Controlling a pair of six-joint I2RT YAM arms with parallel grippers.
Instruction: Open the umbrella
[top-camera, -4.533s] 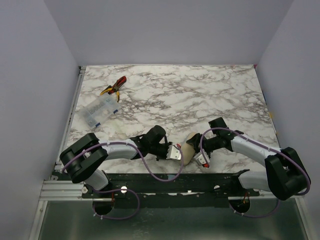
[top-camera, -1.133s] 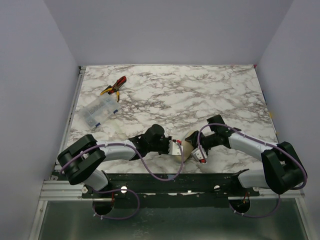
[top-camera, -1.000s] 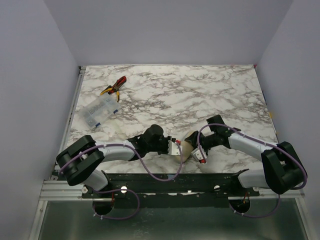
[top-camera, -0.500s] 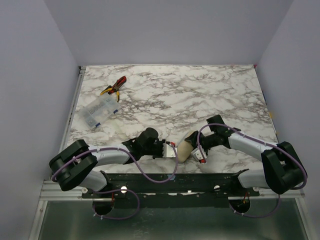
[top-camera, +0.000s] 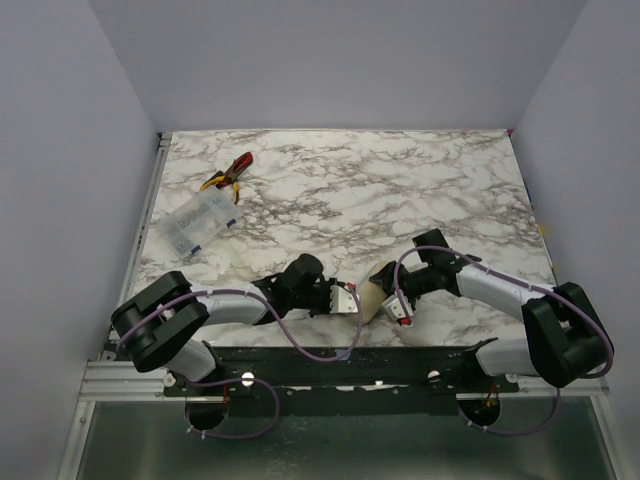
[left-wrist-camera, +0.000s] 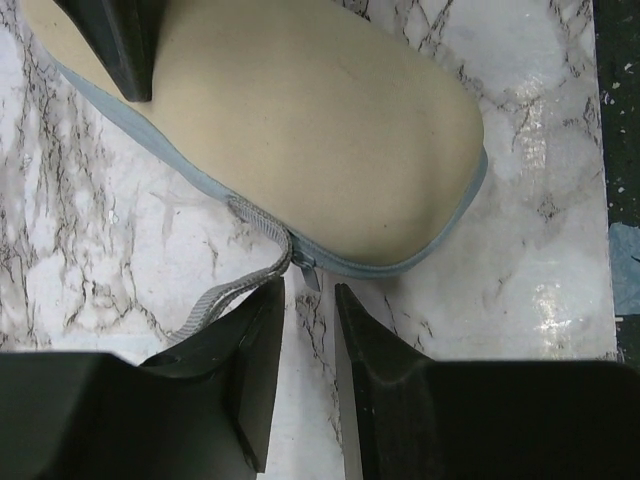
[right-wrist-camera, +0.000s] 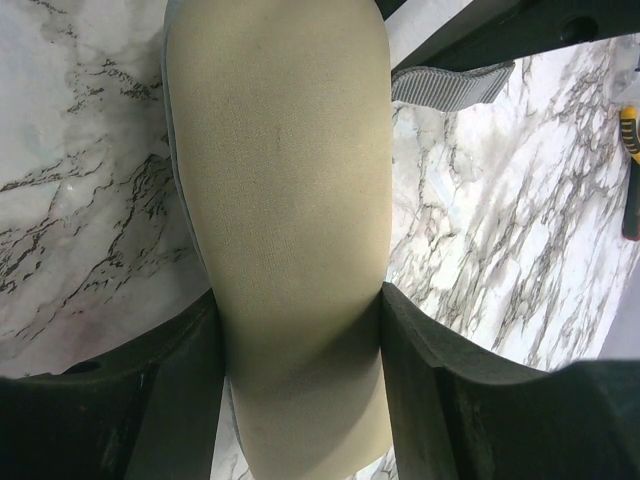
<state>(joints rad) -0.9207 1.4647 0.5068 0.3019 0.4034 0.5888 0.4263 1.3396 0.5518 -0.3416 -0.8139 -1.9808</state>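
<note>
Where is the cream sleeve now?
The cream sleeve lies at the near table edge, centre of the top view, between left tool and right tool, which clamps it.

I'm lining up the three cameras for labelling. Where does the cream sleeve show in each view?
Top external: cream sleeve lies near the marble table's front edge, at centre.
Left wrist: it fills the upper half of the picture.
Right wrist: it runs top to bottom through the middle, clamped by the right gripper.
Shared landmark: the grey strap at the sleeve's end, seen in both wrist views.
</note>
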